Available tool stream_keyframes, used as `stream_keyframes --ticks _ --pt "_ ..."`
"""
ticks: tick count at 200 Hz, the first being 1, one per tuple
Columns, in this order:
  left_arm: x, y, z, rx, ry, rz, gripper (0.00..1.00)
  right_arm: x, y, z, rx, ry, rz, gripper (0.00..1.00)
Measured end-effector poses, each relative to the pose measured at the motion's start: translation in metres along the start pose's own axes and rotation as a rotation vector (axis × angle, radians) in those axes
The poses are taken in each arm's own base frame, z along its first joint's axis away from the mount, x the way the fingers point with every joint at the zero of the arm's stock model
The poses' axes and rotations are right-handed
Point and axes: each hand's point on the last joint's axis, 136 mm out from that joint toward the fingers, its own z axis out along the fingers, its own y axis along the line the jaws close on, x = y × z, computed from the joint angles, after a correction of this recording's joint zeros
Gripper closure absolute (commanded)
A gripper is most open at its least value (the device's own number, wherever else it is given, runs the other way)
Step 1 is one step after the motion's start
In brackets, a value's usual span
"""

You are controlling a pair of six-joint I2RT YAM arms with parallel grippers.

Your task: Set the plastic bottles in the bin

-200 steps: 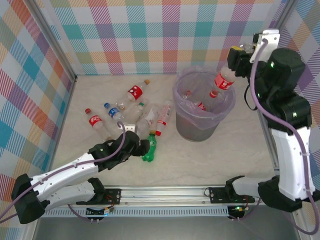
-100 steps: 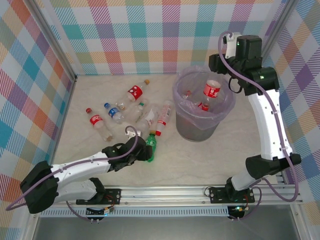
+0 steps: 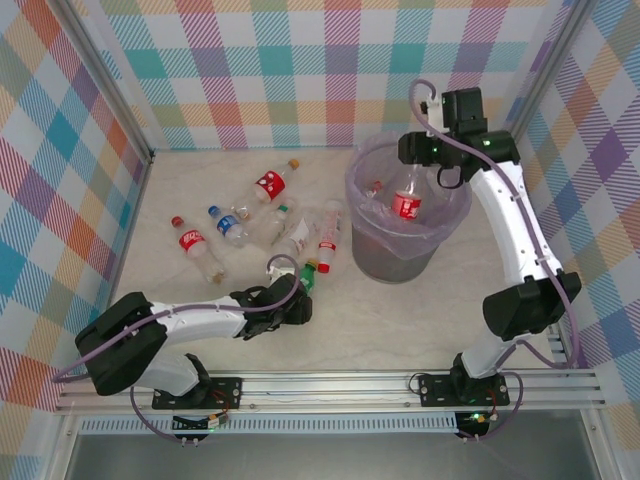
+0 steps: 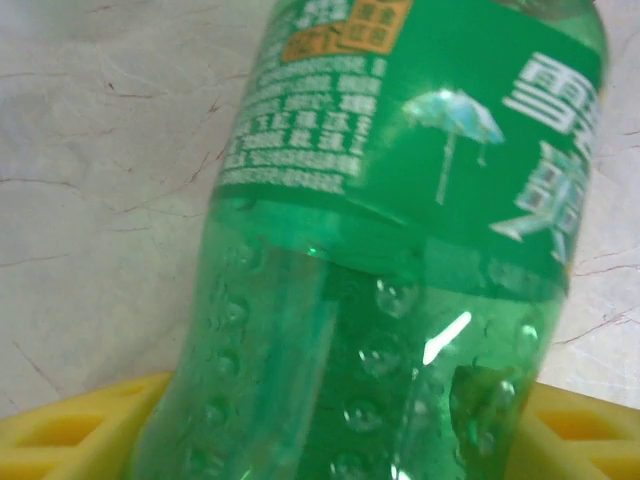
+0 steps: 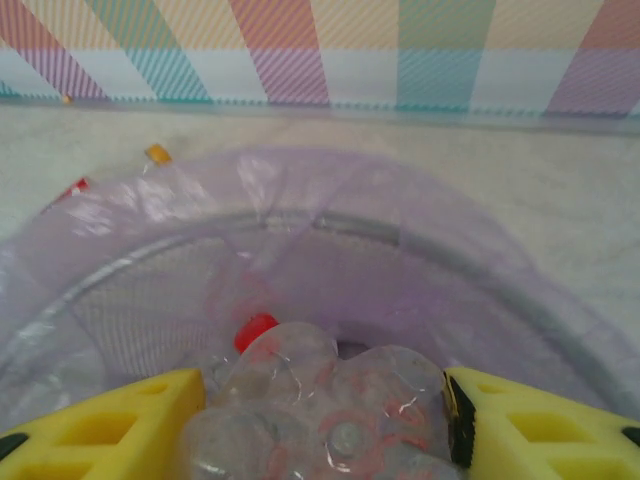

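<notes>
A green bottle (image 3: 305, 282) lies on the table in front of the other bottles, and my left gripper (image 3: 292, 302) is closing around its lower body. In the left wrist view the green bottle (image 4: 400, 250) sits between the yellow fingers (image 4: 80, 425), which are closing on both of its sides. My right gripper (image 3: 410, 175) hangs over the bin (image 3: 358, 205), shut on a clear bottle with a red label (image 3: 405, 203). In the right wrist view that clear bottle (image 5: 300, 375) sits between the yellow fingers (image 5: 540, 420), base toward the camera, above the lavender-lined bin (image 5: 400, 240).
Several bottles lie left of the bin: a red-label one (image 3: 190, 241), a blue-label one (image 3: 228, 224), an orange-capped one (image 3: 272, 183) and clear ones (image 3: 327, 241). Another bottle with a red cap (image 5: 255, 330) lies inside the bin. Checked walls enclose the table.
My right arm has swung left and carried its bottle from the bin's right edge to over the opening. My left gripper has slid right and its jaws have narrowed around the green bottle.
</notes>
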Motion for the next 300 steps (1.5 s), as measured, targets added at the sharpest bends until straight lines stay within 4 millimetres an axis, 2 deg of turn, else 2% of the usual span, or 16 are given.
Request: stream_keyframes --ticks 29,47,68,88,102,139,162,177,196,240,273,300 --pt "-0.002 -0.001 0.002 -0.013 0.001 0.009 0.4 0.034 -0.009 0.025 0.011 0.093 0.026 0.44" --pt "-0.005 -0.004 0.003 -0.014 0.005 0.02 0.41 0.04 -0.014 0.031 0.016 0.102 0.047 0.37" --pt "-0.006 -0.009 0.002 0.0 0.017 0.026 0.46 0.037 -0.018 0.025 0.015 0.089 0.063 0.32" --pt "-0.011 -0.013 -0.007 0.025 0.001 0.031 0.49 0.028 -0.017 0.006 0.009 0.047 0.067 0.25" --pt "-0.019 -0.016 -0.019 0.048 -0.028 0.035 0.5 0.017 -0.016 -0.014 0.003 -0.006 0.07 0.24" --pt "-0.053 -0.027 -0.063 0.12 -0.151 0.027 0.51 -0.004 -0.008 -0.077 -0.035 -0.149 0.071 0.23" --pt "-0.073 -0.031 -0.086 0.129 -0.211 0.034 0.51 -0.012 0.0 -0.104 -0.074 -0.207 0.076 0.24" --pt "-0.085 -0.032 -0.101 0.134 -0.257 0.036 0.51 -0.01 0.009 -0.118 -0.123 -0.23 0.093 0.24" --pt "-0.1 -0.03 -0.123 0.14 -0.33 0.035 0.51 0.005 0.024 -0.131 -0.173 -0.229 0.104 0.23" --pt "-0.131 -0.029 -0.169 0.18 -0.503 0.02 0.51 0.034 0.107 -0.146 -0.368 -0.187 -0.005 0.16" --pt "-0.144 -0.046 -0.192 0.292 -0.576 0.032 0.52 0.047 0.135 -0.148 -0.466 -0.18 0.004 0.08" --pt "-0.149 -0.064 -0.206 0.414 -0.62 0.03 0.52 0.053 0.155 -0.151 -0.568 -0.182 0.017 0.06"
